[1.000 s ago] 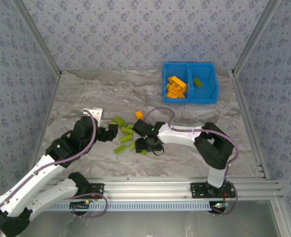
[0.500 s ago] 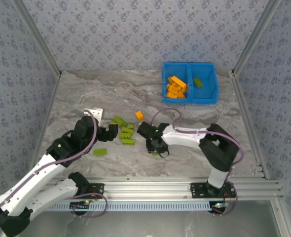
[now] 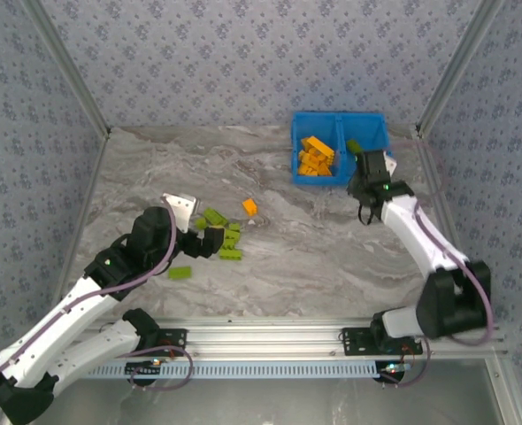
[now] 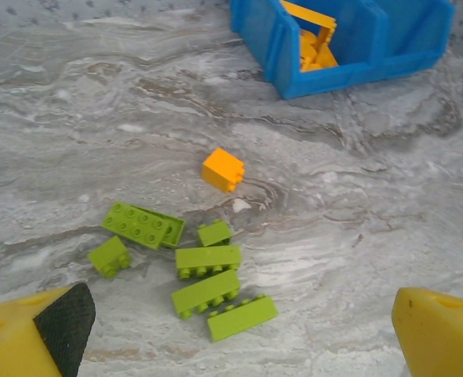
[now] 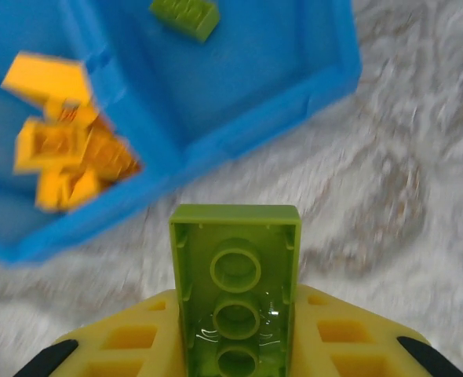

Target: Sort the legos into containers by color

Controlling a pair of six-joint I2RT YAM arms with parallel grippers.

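Observation:
The blue bin [image 3: 341, 179] stands at the back right; its left compartment holds several orange legos [image 3: 317, 156], its right one a green lego [image 5: 186, 16]. My right gripper [image 3: 367, 173] hovers at the bin's front wall, shut on a green brick [image 5: 235, 290] held underside up, just short of the blue wall [image 5: 239, 133]. My left gripper [image 3: 206, 241] is open beside a loose cluster of green bricks [image 4: 208, 260] on the table. Its fingers [image 4: 59, 330] stand wide apart and hold nothing. A single orange brick [image 4: 223, 170] lies beyond the cluster.
One green brick [image 3: 180, 273] lies apart, nearer the table's front edge and left of the cluster. A white bracket [image 3: 180, 204] sits behind my left arm. Aluminium rails and patterned walls border the marble table [image 3: 314, 248].
My right gripper closed on a green brick at the middle of the table and carried it up and right to the bin. One green brick slid toward the front left. Left arm barely moved.

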